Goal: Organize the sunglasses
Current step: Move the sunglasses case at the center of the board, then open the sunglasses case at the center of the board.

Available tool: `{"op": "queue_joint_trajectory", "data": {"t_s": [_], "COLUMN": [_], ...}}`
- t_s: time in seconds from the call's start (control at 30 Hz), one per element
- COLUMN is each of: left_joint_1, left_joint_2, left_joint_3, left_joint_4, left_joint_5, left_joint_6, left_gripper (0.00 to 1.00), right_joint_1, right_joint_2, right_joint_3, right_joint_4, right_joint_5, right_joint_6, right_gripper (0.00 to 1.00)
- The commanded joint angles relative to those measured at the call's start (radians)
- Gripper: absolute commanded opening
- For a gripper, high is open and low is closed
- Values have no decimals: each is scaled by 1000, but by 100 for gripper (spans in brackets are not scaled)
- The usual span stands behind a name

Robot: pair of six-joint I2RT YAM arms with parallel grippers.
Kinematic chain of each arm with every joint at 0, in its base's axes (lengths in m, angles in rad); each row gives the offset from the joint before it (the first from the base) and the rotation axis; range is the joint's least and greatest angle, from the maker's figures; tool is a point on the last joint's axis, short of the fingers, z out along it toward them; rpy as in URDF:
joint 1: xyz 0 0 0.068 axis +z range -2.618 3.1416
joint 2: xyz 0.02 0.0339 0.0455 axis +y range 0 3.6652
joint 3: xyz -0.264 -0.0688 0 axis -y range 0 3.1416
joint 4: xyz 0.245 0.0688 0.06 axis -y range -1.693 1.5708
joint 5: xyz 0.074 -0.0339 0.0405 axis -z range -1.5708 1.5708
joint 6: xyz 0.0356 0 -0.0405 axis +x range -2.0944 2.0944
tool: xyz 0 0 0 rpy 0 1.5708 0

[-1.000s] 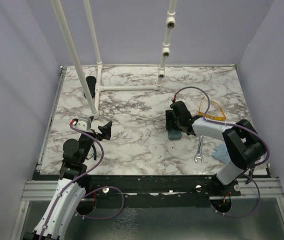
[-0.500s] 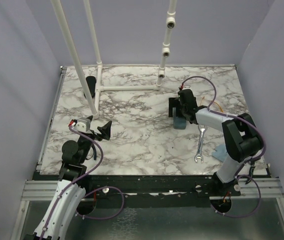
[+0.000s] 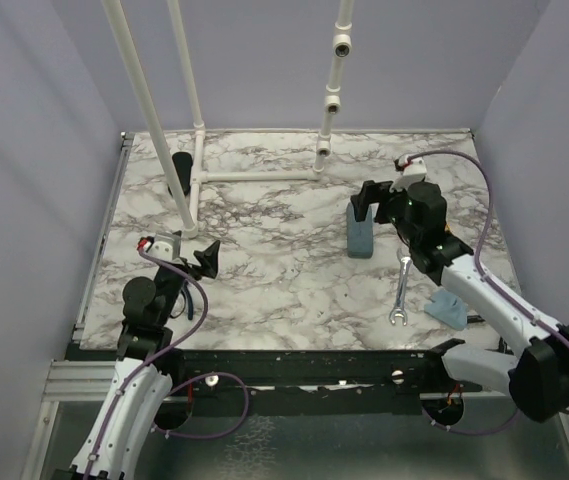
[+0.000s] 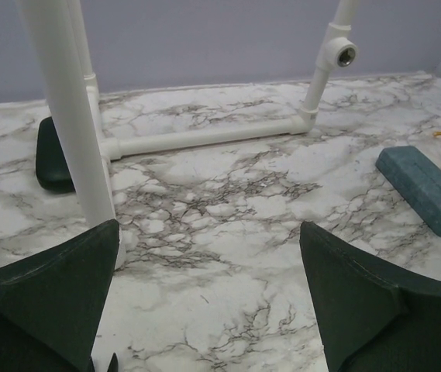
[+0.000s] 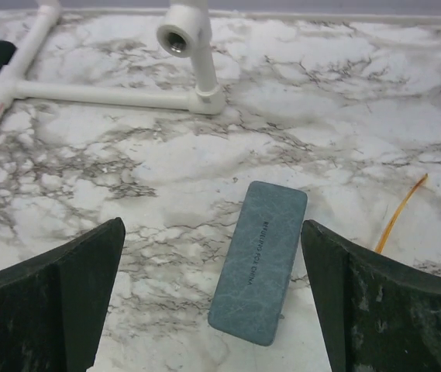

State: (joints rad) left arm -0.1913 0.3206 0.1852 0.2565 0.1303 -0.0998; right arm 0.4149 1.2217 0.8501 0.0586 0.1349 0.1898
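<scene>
Peeking beside the wide-spread, empty right gripper [image 5: 212,226], the sunglasses [image 5: 403,211] show one thin yellow-orange arm.

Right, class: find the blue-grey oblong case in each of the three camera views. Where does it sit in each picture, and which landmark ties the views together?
Top external: the blue-grey case lies right of centre.
Left wrist: the same case is at the far right edge, about mid-height.
Right wrist: it is at bottom centre, seen close up.
Shared landmark: the horizontal white pipe, which lies on the table farther from the arms than the case.
</scene>
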Motion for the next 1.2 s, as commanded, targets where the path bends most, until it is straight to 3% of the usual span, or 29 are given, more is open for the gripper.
{"op": "queue_joint_trajectory", "data": {"t_s": [0.0,0.2,0.37,0.57,0.67,0.77,0.93,0.97,1.1,1.17], "left_joint_1": [45,67,69,133,138,139,213,287,717,802], "left_joint_2": [46,118,132,166,224,394,710,773,1007,1120], "left_joint_3": [105,395,650,881,922,980,1187,1245,1413,1451], "left_joint_4": [-117,-415,-611,-579,-534,-575,-735,-771,-885,-927], "left_joint_5": [-2,6,-85,-455,-543,-604,-494,-448,67,198], "left_joint_6": [20,83,190,178,251,310,229,198,2,-25], "left_gripper": [99,99,99,99,99,99,99,99,99,99], "right_joint_1": [-1,-1,-2,-2,-2,-2,-2,-2,-2,-2], "right_joint_2": [-119,-215,-221,-241,-256,-269,-293,-298,-308,-301], "right_joint_3": [-136,-231,-232,-223,-223,-226,-232,-233,-241,-240], "right_joint_4": [81,105,118,118,116,116,109,106,113,120], "right_joint_5": [-98,-76,-115,-128,-127,-128,-127,-128,-129,-128], "right_joint_6": [-53,-85,-102,-127,-137,-144,-149,-147,-141,-141], "right_gripper": [100,100,100,100,100,100,100,100,100,100]}}
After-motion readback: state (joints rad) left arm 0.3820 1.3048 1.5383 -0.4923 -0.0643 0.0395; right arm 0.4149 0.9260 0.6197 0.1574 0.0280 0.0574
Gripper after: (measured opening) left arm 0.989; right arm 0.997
